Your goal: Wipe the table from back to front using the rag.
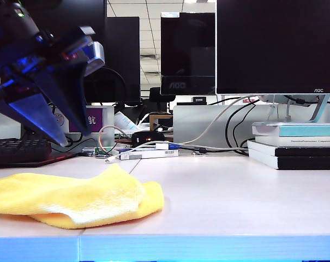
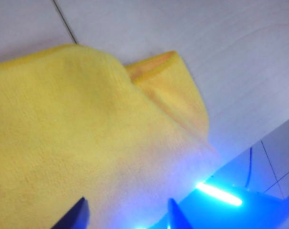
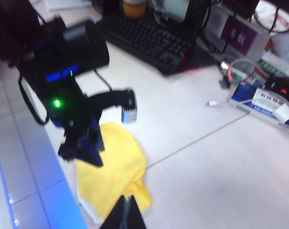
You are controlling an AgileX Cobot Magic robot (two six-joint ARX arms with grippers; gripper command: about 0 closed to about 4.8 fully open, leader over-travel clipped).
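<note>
Risk: rag (image 1: 77,197) bunched at table (image 1: 235,191) front edge; left gripper (image 1: 66,131) above rag, jaws wide, empty. Right gripper (image 3: 126,214) beside rag, jaws closed. Single-layer pinch likely; wipe would be smeared.

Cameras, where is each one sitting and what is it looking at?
Exterior view: low at the table's front edge, looking back toward the monitors; the open left gripper hangs above the rag.
Left wrist view: on the left arm, looking down at the rag; two open fingertips show.
Right wrist view: on the right arm, looking across the table; its shut gripper shows, plus the left gripper.
All three share the rag.
</note>
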